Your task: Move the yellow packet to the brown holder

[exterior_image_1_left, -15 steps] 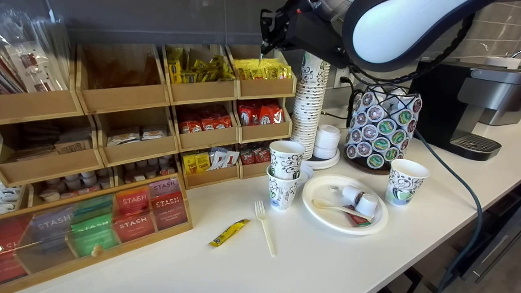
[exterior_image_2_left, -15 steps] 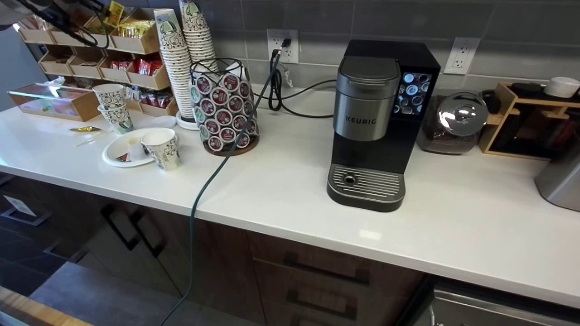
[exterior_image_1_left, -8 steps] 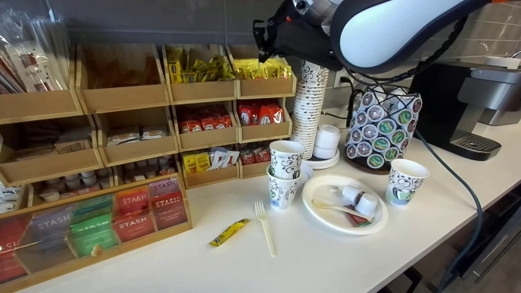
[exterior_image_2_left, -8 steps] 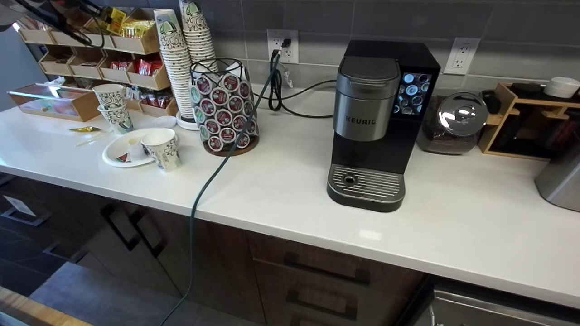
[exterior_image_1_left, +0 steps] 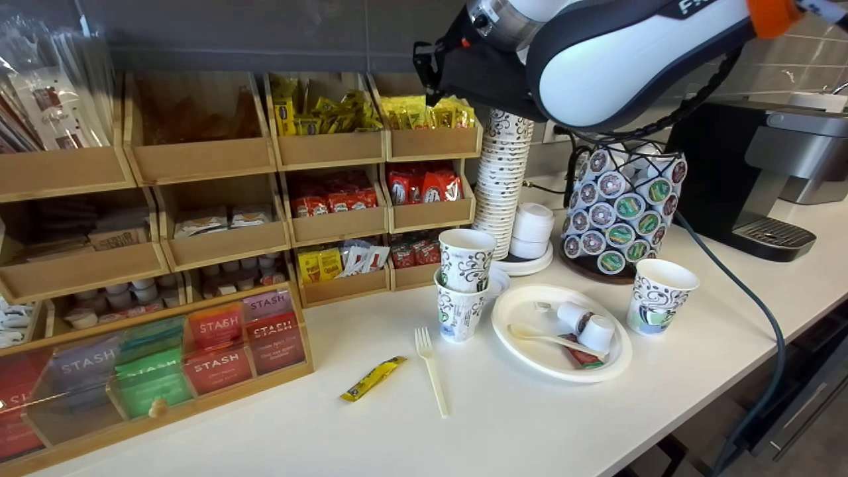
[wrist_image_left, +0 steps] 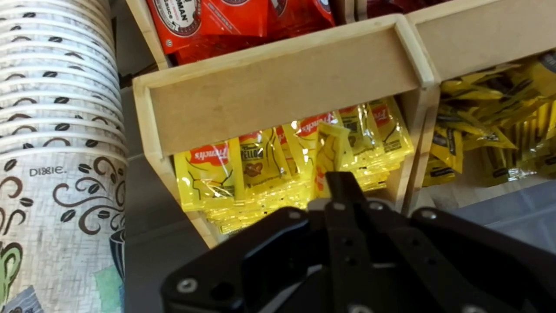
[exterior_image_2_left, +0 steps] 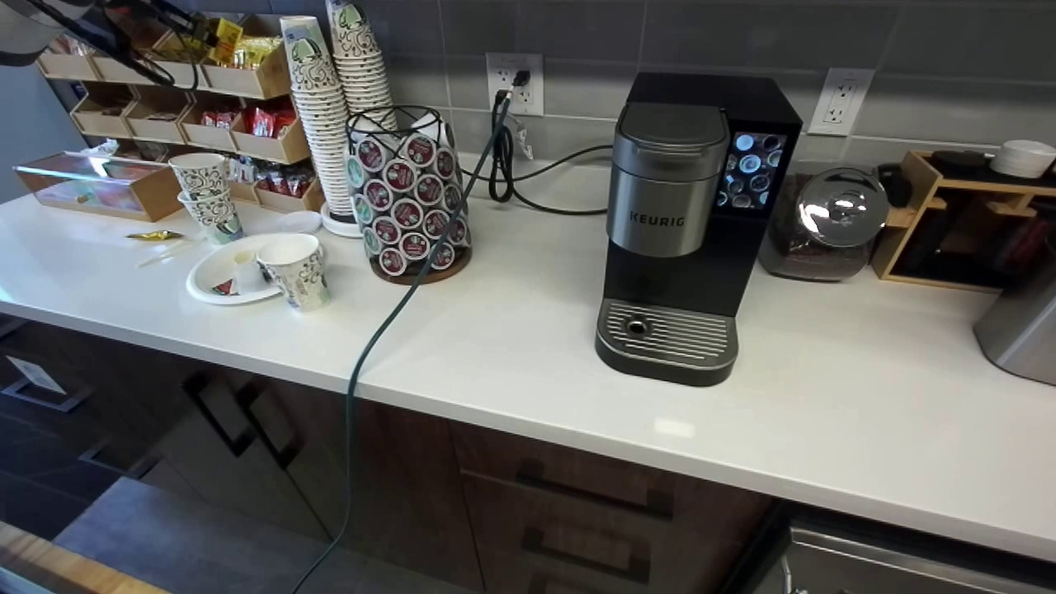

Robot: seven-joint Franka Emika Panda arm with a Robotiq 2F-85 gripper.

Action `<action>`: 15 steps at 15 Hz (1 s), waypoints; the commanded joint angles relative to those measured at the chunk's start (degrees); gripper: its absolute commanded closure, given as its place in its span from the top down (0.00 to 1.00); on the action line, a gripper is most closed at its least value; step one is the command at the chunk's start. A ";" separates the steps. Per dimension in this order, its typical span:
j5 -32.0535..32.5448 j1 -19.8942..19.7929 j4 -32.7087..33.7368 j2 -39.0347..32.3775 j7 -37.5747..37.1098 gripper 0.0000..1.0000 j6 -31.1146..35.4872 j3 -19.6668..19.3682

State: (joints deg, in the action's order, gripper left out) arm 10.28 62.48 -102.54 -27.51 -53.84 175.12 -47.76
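Observation:
My gripper (wrist_image_left: 345, 184) is shut on the yellow packet (wrist_image_left: 328, 150), which stands out past the fingertips in the wrist view. The packet overlaps the end top bin of the brown holder (wrist_image_left: 278, 93), with stacked yellow packets behind it; whether it touches them I cannot tell. In an exterior view the packet (exterior_image_2_left: 225, 41) hangs from the gripper (exterior_image_2_left: 205, 35) at that bin of the holder (exterior_image_2_left: 235, 82). In an exterior view the gripper (exterior_image_1_left: 430, 78) is over the end top bin of the holder (exterior_image_1_left: 334, 151), and the packet is hard to make out there.
A tall stack of paper cups (exterior_image_1_left: 501, 179) stands right beside the end bin. A patterned pod holder (exterior_image_1_left: 619, 205), two nested cups (exterior_image_1_left: 464, 285), a plate (exterior_image_1_left: 507, 344), a fork (exterior_image_1_left: 432, 377) and a yellow-green packet (exterior_image_1_left: 373, 379) are on the counter.
The gripper, with the yellow packet in it, has moved down and toward the end top bin. The arm has swung with it and leans further over the rack.

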 commanded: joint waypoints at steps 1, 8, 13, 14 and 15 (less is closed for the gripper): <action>-0.15 1.80 1.97 -3.19 -2.76 0.00 -2.60 -2.82; -2.05 0.79 3.46 -5.58 -2.19 0.00 -1.11 -1.47; -3.56 0.58 3.76 -5.18 -1.95 0.47 -1.90 -0.89; -4.03 0.31 3.37 -4.46 -1.74 0.56 -1.70 -0.35; -4.41 0.33 2.87 -3.68 -1.53 0.63 -1.79 -0.18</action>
State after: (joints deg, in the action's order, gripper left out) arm 7.73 63.01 -99.37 -32.20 -55.49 174.22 -48.77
